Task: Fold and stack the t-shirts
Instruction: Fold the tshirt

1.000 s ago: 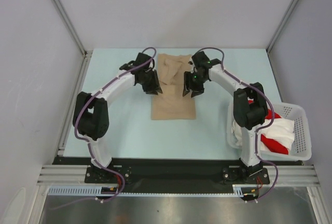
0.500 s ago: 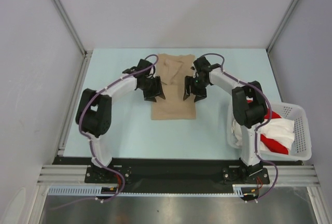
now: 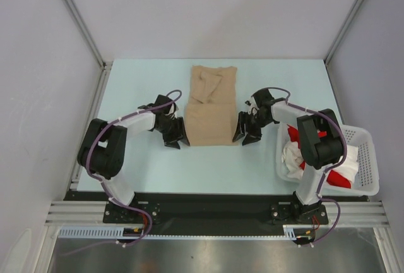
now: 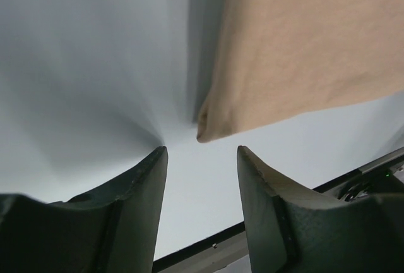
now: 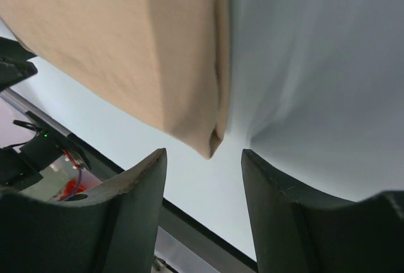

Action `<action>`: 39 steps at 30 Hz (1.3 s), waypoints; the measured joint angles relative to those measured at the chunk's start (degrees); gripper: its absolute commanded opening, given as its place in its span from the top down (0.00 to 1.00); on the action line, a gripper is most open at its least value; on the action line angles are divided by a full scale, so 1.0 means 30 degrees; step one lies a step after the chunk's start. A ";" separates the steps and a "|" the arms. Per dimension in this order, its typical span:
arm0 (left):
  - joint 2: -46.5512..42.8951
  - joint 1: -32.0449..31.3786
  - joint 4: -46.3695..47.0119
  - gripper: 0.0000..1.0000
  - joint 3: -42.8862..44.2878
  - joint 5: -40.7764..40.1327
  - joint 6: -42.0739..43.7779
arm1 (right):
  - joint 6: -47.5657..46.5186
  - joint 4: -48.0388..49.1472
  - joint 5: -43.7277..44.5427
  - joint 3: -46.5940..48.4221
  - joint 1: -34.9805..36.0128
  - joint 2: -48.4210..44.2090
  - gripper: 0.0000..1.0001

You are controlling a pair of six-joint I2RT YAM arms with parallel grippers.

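The beige-tan t-shirt (image 3: 213, 109) lies flat on the pale table (image 3: 132, 90), folded into a long strip running away from the arms. My left gripper (image 3: 177, 136) is open and low at the shirt's near left corner (image 4: 203, 129), which sits just ahead of the gap between the fingers (image 4: 132, 203). My right gripper (image 3: 246, 134) is open and low at the near right corner (image 5: 211, 143), also just ahead of its fingers (image 5: 284, 203). Neither touches the cloth. Red (image 3: 334, 177) and white (image 3: 292, 156) shirts are piled in the basket.
The white lattice basket (image 3: 369, 141) stands at the table's right front, close to the right arm's base. Grey walls enclose the table at the left, back and right. The black mounting rail (image 3: 208, 200) runs along the near edge.
Both grippers have moved from the shirt's mid sides toward me and down, to its two near corners. The shirt has not visibly moved.
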 measured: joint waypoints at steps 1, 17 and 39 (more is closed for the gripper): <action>0.0138 0.0262 0.0087 0.46 -0.0029 0.0124 -0.0015 | 0.0087 0.0328 -0.0262 -0.0335 -0.0131 0.0000 0.44; 0.1486 0.0750 0.2499 0.71 -0.0211 0.2273 -0.1887 | 0.2040 0.3650 -0.1974 -0.1574 -0.0750 0.0466 0.71; -0.7715 -0.1967 0.3526 0.66 -1.0091 0.1909 -0.4044 | 0.4444 0.3519 0.0831 -0.9865 0.4197 -0.7104 0.88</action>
